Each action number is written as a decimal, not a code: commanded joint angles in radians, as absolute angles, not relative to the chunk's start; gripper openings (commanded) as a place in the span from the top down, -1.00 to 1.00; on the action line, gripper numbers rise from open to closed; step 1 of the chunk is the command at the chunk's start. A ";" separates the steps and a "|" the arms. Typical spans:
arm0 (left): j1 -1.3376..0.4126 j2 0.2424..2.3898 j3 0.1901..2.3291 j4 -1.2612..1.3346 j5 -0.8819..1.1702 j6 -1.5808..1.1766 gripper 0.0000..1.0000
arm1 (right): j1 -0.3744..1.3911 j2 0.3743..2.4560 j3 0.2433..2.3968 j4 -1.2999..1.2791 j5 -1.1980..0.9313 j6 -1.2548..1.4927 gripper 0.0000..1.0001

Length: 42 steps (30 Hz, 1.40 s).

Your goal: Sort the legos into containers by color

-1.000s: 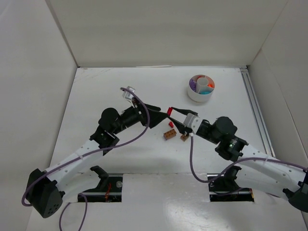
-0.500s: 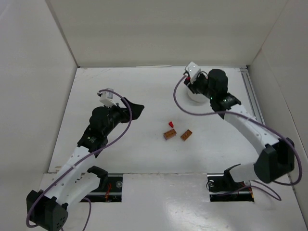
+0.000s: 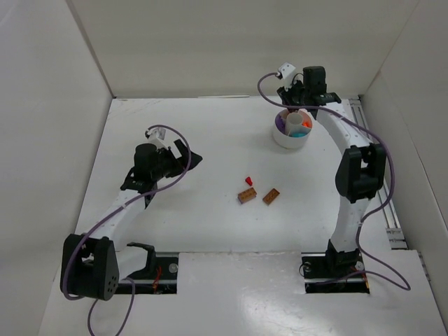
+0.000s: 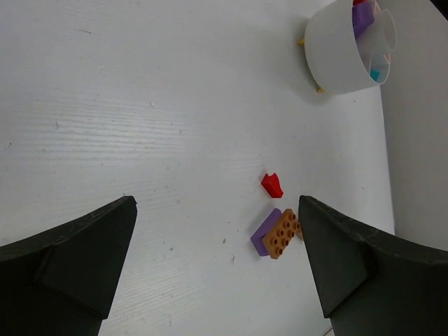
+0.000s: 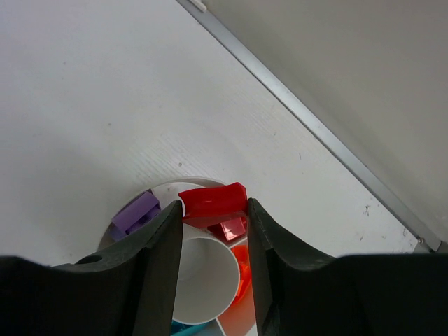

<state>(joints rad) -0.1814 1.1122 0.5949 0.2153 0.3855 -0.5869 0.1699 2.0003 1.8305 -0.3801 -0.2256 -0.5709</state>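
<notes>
White table (image 5: 105,105), glossy red brick (image 5: 212,199)

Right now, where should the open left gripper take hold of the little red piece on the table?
Probably come straight down and pinch the red piece across its short sides. It lies low and apart from the orange brick, with bare table around it for the left gripper.

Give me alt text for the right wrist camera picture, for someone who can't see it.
The right pincer holds a red lego over a round white tub divided into compartments. Inside the tub are a purple piece, another red piece and an orange piece. Around it lies a white table edged by a metal rail.
</notes>
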 commanded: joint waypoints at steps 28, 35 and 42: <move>-0.144 1.195 0.612 0.331 0.532 -0.531 -0.98 | 0.150 2.091 1.921 -0.413 -0.187 -0.584 -0.15; -0.208 1.175 0.621 0.290 0.466 -0.490 -1.00 | 0.150 1.996 1.834 -0.361 -0.248 -0.603 -0.18; -0.405 1.225 0.692 0.224 0.420 -0.358 -1.00 | 0.150 1.653 1.468 -0.221 -0.258 -0.569 -0.26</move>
<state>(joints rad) -0.3435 1.2144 0.6254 0.2348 0.4339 -0.4458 0.1566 1.8465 1.5665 -0.3458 -0.2272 -0.5938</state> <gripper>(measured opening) 0.997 0.629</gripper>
